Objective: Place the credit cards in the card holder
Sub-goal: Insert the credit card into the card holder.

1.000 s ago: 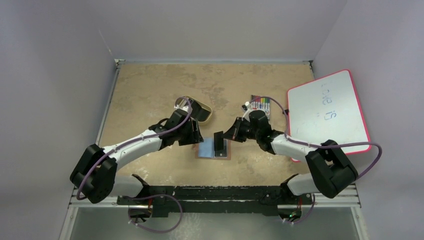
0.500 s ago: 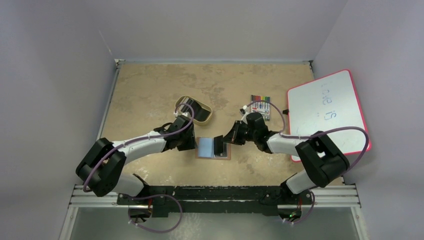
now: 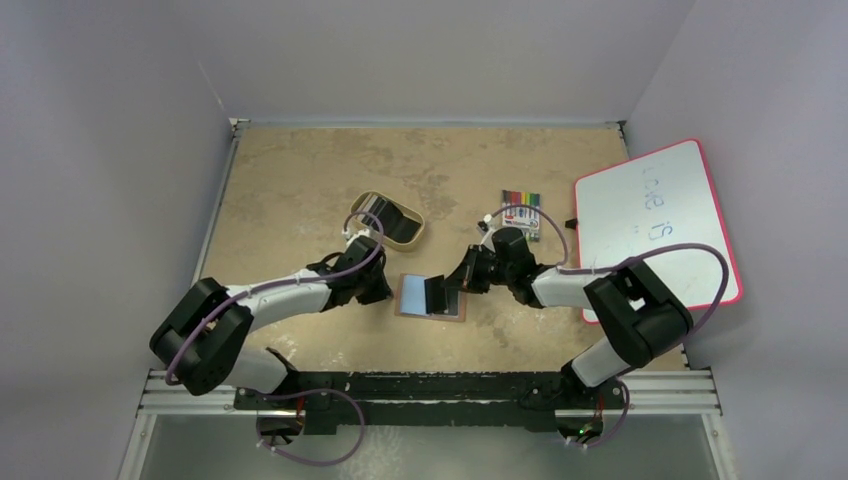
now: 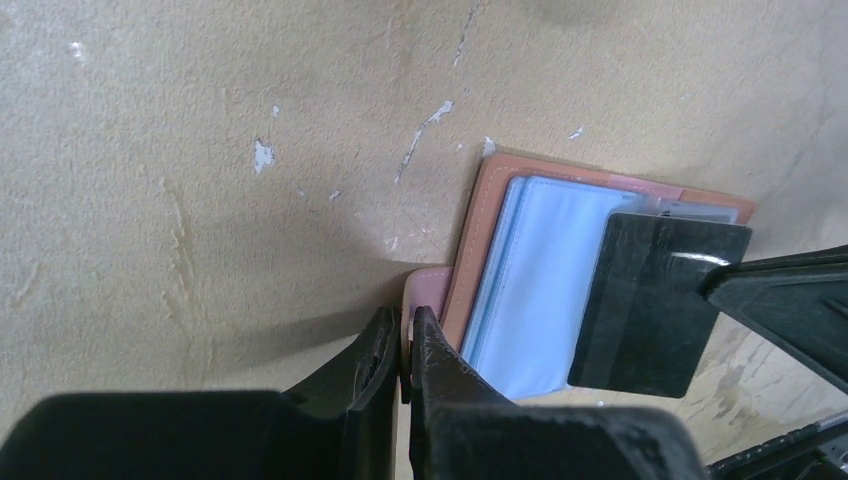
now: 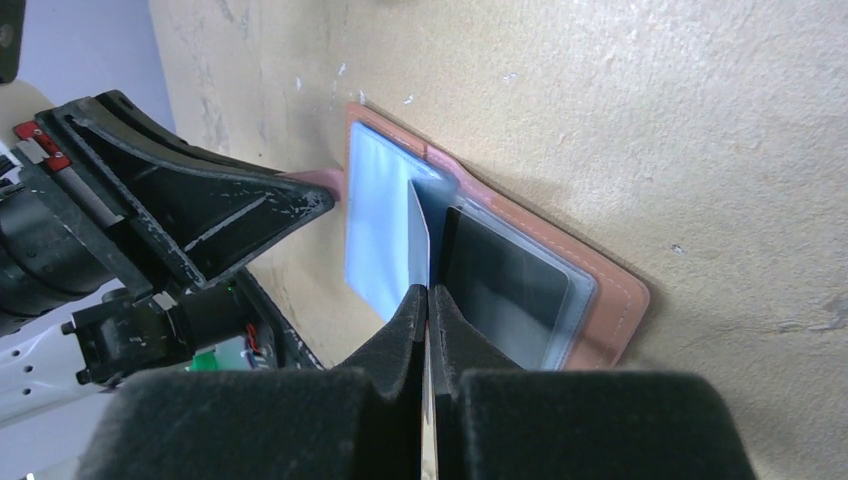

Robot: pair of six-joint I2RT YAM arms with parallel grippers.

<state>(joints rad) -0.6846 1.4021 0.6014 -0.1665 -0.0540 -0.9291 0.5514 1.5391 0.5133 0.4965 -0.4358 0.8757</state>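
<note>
Edgewise, right gripper (image 5: 428,292) holds card (image 4: 655,300) against card holder (image 4: 481,228) (lying open).

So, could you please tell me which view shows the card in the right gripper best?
The left wrist view: the card faces it flat, over the open wallet. The right wrist view sees it edge-on; the top view shows a small dark patch.

Card holder (image 4: 530,290): part ahead-right of left gripper (image 4: 403,340) was covered by card (image 4: 650,300). Strap tab (image 4: 428,290) was mostly hidden between pinching fingertips. Right gripper (image 4: 722,290) was cut off by frame edge. From right wrist, card was seen edge-on only between clamped fingers; its face could not be discerned. Whiteboard (image 3: 655,220) writing could be roughly read as "Love is".
</note>
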